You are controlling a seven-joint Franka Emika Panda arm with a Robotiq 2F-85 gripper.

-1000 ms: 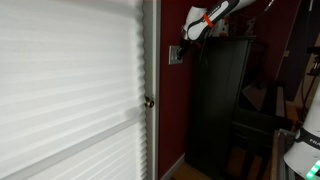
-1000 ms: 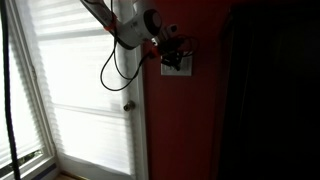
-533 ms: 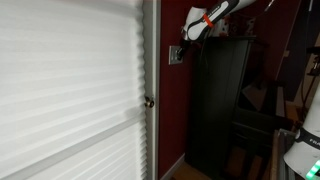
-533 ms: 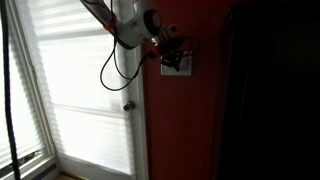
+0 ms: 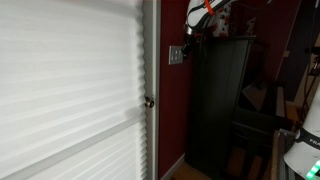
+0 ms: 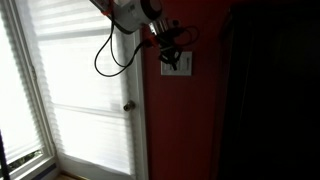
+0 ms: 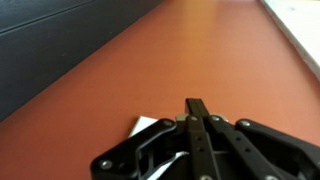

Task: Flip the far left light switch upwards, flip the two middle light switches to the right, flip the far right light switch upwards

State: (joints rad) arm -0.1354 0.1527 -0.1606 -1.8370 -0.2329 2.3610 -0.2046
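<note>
The small pale grey switch plate point(image 5: 176, 54) hangs on the dark red wall next to the door frame. It shows in both exterior views point(image 6: 178, 66). Its toggles are too small for me to tell apart or to read their positions. My gripper point(image 5: 191, 30) is just in front of the plate, close to the wall point(image 6: 170, 48). In the wrist view the two fingers point(image 7: 196, 106) are pressed together and hold nothing. A white corner of the plate point(image 7: 148, 128) shows beside and behind them.
A door with white blinds point(image 5: 70, 90) and a round metal knob point(image 5: 149, 101) is beside the plate; the knob also shows in an exterior view point(image 6: 128, 106). A tall dark cabinet point(image 5: 220, 100) stands on the plate's other side, close to my arm.
My gripper has moved a short way, mostly level, near the switch plate. It has stayed shut.
</note>
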